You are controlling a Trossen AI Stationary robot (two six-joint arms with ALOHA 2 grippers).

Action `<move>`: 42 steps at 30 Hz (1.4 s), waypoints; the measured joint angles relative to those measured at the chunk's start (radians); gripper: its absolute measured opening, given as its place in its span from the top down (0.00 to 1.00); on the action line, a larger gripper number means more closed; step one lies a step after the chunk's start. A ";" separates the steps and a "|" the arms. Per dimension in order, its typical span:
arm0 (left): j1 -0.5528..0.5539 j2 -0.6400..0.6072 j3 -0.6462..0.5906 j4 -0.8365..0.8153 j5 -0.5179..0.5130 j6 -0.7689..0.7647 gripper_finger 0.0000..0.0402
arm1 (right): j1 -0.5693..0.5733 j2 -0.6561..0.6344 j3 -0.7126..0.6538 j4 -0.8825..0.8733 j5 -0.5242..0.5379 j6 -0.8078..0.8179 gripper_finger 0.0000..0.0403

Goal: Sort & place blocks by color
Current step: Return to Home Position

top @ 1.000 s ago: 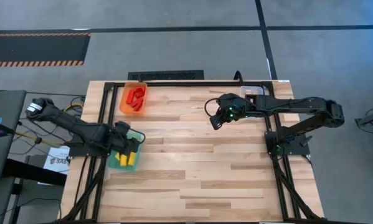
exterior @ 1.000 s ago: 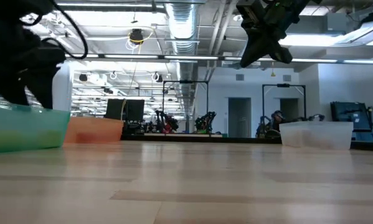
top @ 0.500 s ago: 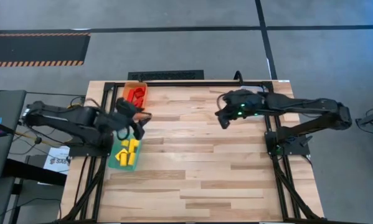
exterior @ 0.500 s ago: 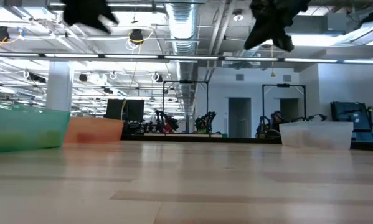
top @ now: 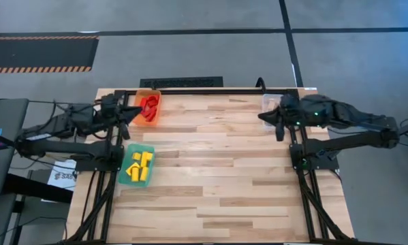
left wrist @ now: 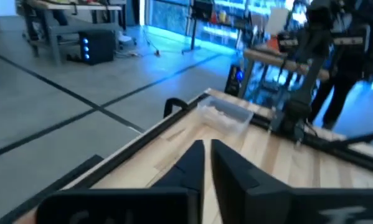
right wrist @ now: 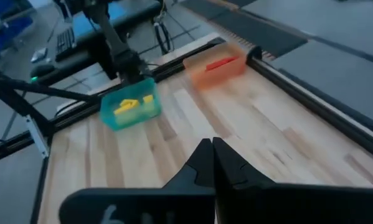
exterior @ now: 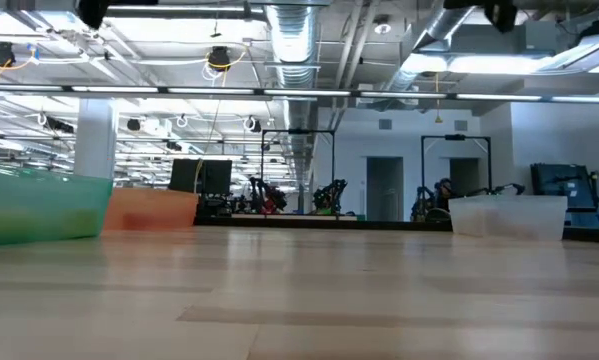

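Observation:
Several yellow blocks [top: 138,167] lie in the teal bin [top: 147,149] at the table's left side. Red blocks [top: 148,104] lie in the orange bin [top: 137,118] at the far left corner. My left gripper [top: 130,112] hangs shut and empty above the table's left edge, just beside the orange bin. My right gripper [top: 276,122] hangs shut and empty near the right edge, just in front of the clear bin [top: 271,102]. In its wrist view, my right gripper [right wrist: 212,163] looks across the table at the teal bin [right wrist: 129,111] and the orange bin [right wrist: 217,70].
The table's black frame rails run along the left and right edges [top: 293,146]. Bare wooden tabletop [top: 217,170] spreads between the bins. In the low view, the teal bin [exterior: 39,205] stands nearer at the left, and the orange bin [exterior: 149,208] and the clear bin [exterior: 509,215] stand along the far side.
My left gripper has risen out of the teal bin, swung toward the table's far left corner and shut empty; the yellow blocks stay in the bin. My right gripper, shut throughout, has drawn back toward the right edge, beside the clear bin.

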 joint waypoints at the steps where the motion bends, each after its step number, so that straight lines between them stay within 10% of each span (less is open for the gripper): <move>1: 0.006 -0.026 -0.029 0.015 -0.001 -0.016 0.98 | 0.002 -0.027 -0.019 0.010 0.013 -0.001 0.99; 15: 0.021 -0.238 -0.499 0.535 0.170 -0.079 1.00 | -0.002 -0.382 -0.548 0.548 0.021 0.083 0.99; 42: 0.115 -0.359 -0.630 0.552 0.284 -0.173 1.00 | -0.002 -0.783 -0.985 0.746 0.010 0.166 0.99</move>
